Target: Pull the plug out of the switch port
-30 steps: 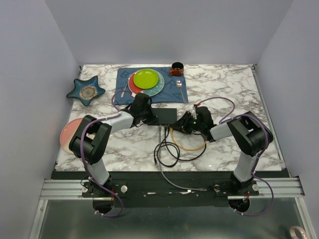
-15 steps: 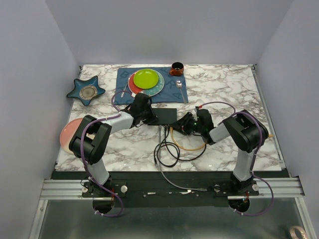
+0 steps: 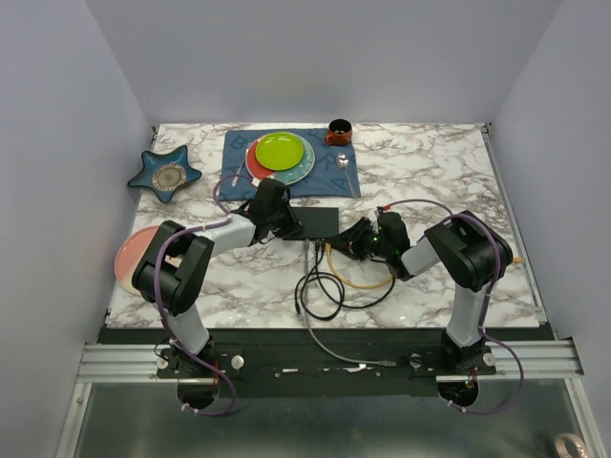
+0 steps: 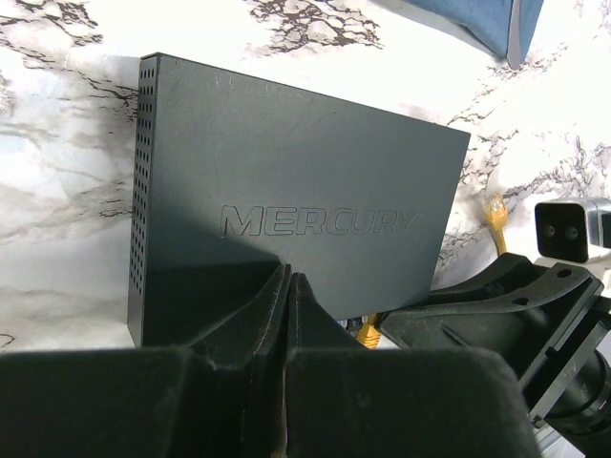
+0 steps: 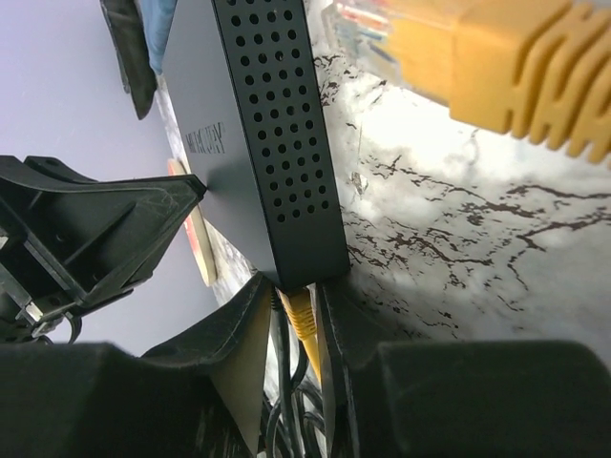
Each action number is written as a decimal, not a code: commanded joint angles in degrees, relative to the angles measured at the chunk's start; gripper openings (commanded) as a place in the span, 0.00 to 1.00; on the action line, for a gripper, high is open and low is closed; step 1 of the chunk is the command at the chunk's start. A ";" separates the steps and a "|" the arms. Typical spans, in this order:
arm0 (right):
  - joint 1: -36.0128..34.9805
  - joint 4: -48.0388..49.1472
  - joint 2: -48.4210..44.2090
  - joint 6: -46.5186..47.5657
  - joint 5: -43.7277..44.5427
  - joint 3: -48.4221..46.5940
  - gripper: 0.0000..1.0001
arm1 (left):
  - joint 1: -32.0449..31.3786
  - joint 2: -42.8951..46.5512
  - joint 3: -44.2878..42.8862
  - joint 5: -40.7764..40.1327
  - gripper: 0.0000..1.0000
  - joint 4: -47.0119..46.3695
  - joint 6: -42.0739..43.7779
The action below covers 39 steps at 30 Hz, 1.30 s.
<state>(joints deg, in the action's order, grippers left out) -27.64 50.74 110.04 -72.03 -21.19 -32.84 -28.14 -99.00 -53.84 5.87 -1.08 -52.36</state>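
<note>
Straddles the yellow plug [image 5: 302, 322] with the right gripper [image 5: 294, 298], fingers narrow, plug seated in the port at the switch [image 4: 286, 181] edge. Presses on the switch top with the left gripper [image 4: 288, 282], fingers closed together. Finds the switch mid-table, at 6 o'clock of the blue mat [image 3: 331, 181], black cables [image 3: 325, 286] looping at its 6 o'clock.

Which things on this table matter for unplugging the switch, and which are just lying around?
For the job: switch, yellow plug in its port, left claw, right claw.

Lying about: green plate, star dish, cup, blue mat, pink plate.
</note>
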 commanded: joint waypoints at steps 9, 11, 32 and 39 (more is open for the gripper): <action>0.66 1.46 0.70 -2.49 4.58 1.20 0.34 | 0.19 0.65 2.08 0.64 0.07 1.35 -0.03; 0.66 2.17 1.14 -3.11 4.93 1.38 0.34 | 0.19 0.65 2.08 0.64 0.07 1.35 -0.11; 0.66 1.03 1.76 1.80 2.47 1.64 0.01 | 0.19 4.77 4.80 2.56 0.07 -3.47 -2.13; 0.66 -6.08 0.97 7.07 1.33 -0.65 0.01 | -1.83 6.98 9.37 6.61 0.07 -9.99 -5.38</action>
<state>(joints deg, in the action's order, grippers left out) -27.29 52.82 110.91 -70.30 -21.17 -32.51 -28.49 -93.27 -46.19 8.71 -6.07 -55.53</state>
